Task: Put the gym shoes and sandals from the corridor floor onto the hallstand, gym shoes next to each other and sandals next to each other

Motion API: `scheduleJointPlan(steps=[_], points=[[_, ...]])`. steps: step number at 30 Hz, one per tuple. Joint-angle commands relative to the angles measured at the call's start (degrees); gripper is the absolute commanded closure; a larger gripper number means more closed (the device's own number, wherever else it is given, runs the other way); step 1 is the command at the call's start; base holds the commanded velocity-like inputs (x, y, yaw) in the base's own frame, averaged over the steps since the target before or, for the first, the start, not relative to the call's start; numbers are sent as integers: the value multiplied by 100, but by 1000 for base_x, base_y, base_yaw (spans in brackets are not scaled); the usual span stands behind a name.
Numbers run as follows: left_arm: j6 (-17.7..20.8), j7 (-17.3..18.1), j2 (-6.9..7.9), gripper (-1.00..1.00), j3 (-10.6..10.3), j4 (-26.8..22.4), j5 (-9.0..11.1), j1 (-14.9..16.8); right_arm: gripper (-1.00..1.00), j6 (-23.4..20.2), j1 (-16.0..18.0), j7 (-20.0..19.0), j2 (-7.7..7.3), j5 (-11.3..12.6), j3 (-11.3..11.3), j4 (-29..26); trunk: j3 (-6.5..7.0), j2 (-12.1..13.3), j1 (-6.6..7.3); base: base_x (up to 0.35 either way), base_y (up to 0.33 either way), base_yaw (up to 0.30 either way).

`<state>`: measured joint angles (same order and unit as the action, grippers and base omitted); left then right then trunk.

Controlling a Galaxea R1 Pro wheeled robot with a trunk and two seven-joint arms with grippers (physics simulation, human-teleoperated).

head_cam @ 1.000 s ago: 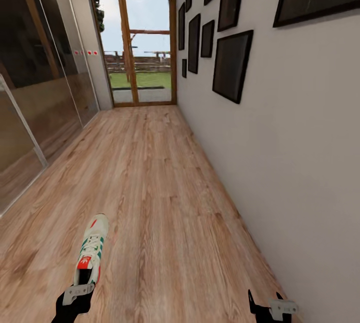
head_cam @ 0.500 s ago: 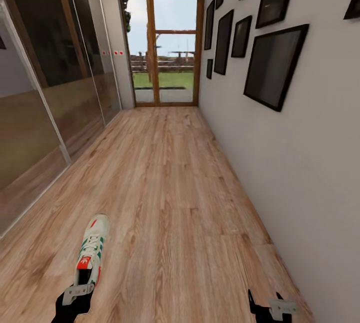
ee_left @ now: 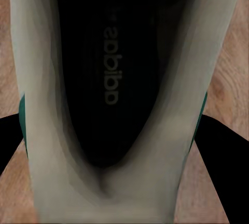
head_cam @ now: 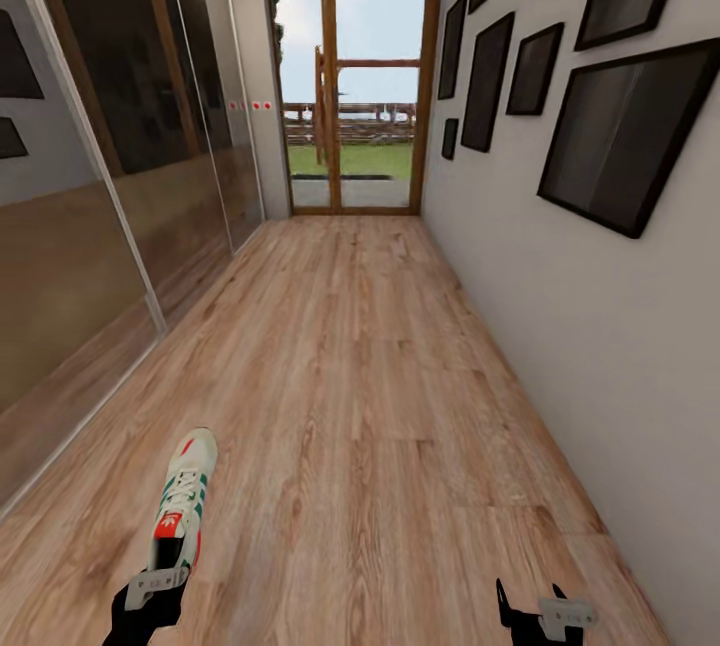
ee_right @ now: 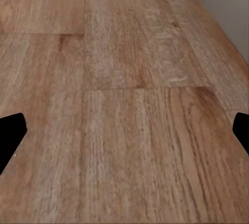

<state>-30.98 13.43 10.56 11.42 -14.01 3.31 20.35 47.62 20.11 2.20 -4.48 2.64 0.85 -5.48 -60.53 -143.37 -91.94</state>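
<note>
gym shoe: one sneaker (head_cam: pixel 180 506) in my left gripper (head_cam: pixel 150 598), fingers closed on its heel, toe pointing toward the glass door (head_cam: pixel 350 86)
right gripper (head_cam: pixel 545 616): fingers spread wide, nothing in them, over corridor floor (head_cam: pixel 380 406) near the picture wall (head_cam: pixel 600 306)
hallstand: none between me and the door
progress: my guess, early; one shoe in hand, none racked, the other shoe and both sandals left

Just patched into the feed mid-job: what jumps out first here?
A white lace-up sneaker with green stripes and red-orange tongue patch, gripped at its heel by the left gripper, jaws shut on it, toe pointing down the corridor. The right gripper hangs open over light wood plank floor. Black picture frames line the right wall.
</note>
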Motion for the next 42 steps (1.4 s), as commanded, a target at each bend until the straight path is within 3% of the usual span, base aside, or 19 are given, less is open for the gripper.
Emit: scheduleJointPlan(steps=[1, 28, 42], points=[[-4, 56, -4, 100, 27, 9, 38, 3, -100, 19, 2, -10, 0, 24, 3, 3, -5, -2, -1, 290, 182, 1], [-4, 62, -1, 100, 27, 13, 38, 5, -100, 16, 3, -9, 0, 22, 3, 3, -5, -2, -1, 327, 41, -2], [-4, 59, -1, 100, 27, 13, 38, -4, -100, 19, 5, -9, 0, 26, 7, 3, -5, -2, -1, 85, 169, -54]])
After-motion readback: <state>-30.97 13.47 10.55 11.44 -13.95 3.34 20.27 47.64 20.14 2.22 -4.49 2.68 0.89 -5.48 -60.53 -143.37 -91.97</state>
